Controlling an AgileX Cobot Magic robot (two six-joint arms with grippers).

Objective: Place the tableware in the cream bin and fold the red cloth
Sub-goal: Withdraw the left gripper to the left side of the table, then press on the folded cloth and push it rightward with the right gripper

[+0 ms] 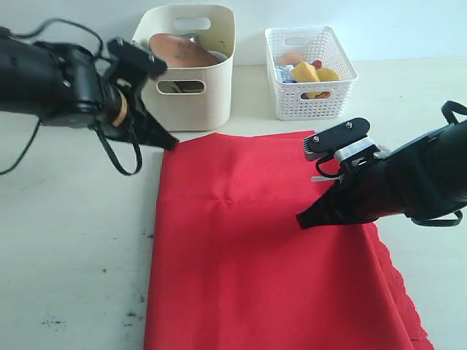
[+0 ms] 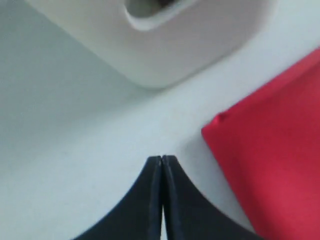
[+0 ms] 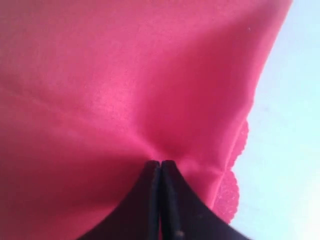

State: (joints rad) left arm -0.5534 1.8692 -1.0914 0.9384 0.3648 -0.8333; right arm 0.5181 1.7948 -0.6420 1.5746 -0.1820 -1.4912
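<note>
Right gripper rests closed and empty on the red cloth near its right edge, left gripper sits closed and empty just off the cloth's far-left corner, cream bin just beyond that corner.

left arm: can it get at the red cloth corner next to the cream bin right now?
Probably yes. The left gripper, jaws shut, sits over bare table just beside that corner of the red cloth, with nothing between them. The cream bin stands apart. It would need to open first.
</note>
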